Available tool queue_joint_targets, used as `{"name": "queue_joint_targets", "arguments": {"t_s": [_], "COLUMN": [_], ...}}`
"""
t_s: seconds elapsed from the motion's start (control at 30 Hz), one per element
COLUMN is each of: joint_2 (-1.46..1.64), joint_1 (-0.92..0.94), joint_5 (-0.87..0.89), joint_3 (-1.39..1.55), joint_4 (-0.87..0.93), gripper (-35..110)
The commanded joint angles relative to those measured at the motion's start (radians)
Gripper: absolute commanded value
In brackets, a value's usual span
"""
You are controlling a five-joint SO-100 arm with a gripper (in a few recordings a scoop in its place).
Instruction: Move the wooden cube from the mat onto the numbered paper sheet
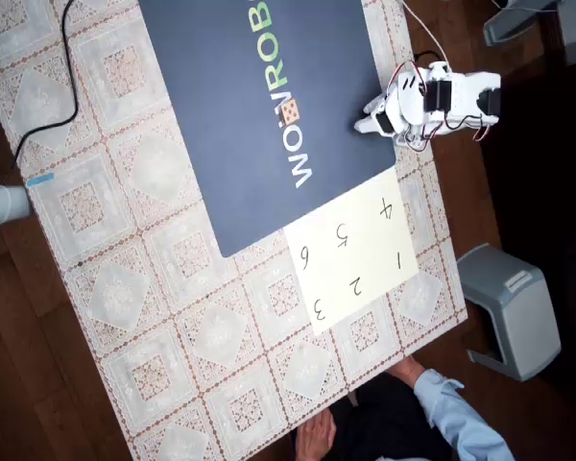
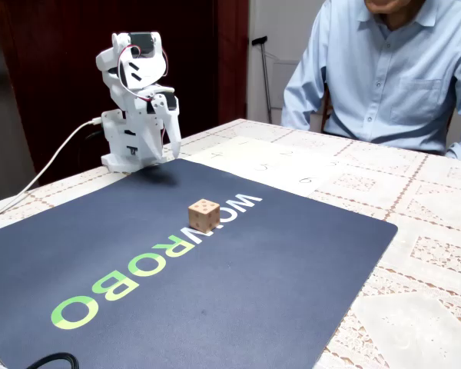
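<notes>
The wooden cube [image 1: 291, 113] [image 2: 203, 215] is a small light-brown die with dark dots, resting on the navy mat [image 1: 240, 144] [image 2: 238, 292] among the white "WOW" letters. The white arm stands folded at the mat's edge. Its gripper [image 1: 365, 125] [image 2: 172, 150] points down over the mat's border with its fingers partly open and nothing between them, well away from the cube. The cream numbered paper sheet [image 1: 360, 254] [image 2: 265, 165] lies on the lace tablecloth, touching the mat's corner near the arm.
A person in a light blue shirt [image 2: 392, 69] sits at the table's far side, one hand [image 1: 314, 437] on the edge. A grey stool [image 1: 514, 307] stands off the table. A black cable [image 1: 67, 67] crosses the tablecloth.
</notes>
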Motion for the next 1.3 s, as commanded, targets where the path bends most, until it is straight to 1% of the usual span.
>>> {"name": "queue_joint_targets", "arguments": {"t_s": [0.0,0.07,0.1,0.27,0.37,0.4,0.43,0.47,0.5,0.63,0.7,0.73,0.8,0.83,0.93,1.07,1.27], "joint_2": [-0.077,-0.127,-0.158,-0.336,-0.422,-0.449,-0.480,-0.514,-0.548,-0.675,-0.733,-0.764,-0.818,-0.845,-0.905,-1.006,-1.126], "joint_1": [0.035,0.069,0.075,0.109,0.107,0.112,0.115,0.120,0.120,0.150,0.156,0.167,0.196,0.206,0.179,0.110,0.029], "joint_5": [-0.074,-0.097,-0.071,0.307,0.439,0.469,0.485,0.492,0.474,0.489,0.463,0.495,0.643,0.693,0.710,0.810,0.842], "joint_3": [-0.051,-0.095,-0.137,-0.356,-0.414,-0.420,-0.423,-0.426,-0.426,-0.431,-0.449,-0.463,-0.495,-0.511,-0.557,-0.646,-0.749], "joint_4": [-0.069,-0.118,-0.121,-0.258,-0.348,-0.382,-0.425,-0.469,-0.512,-0.683,-0.715,-0.724,-0.741,-0.733,-0.653,-0.526,-0.503], "gripper": [23,23,22,22,24,26,28,33,36,41,43,41,31,31,33,35,34]}}
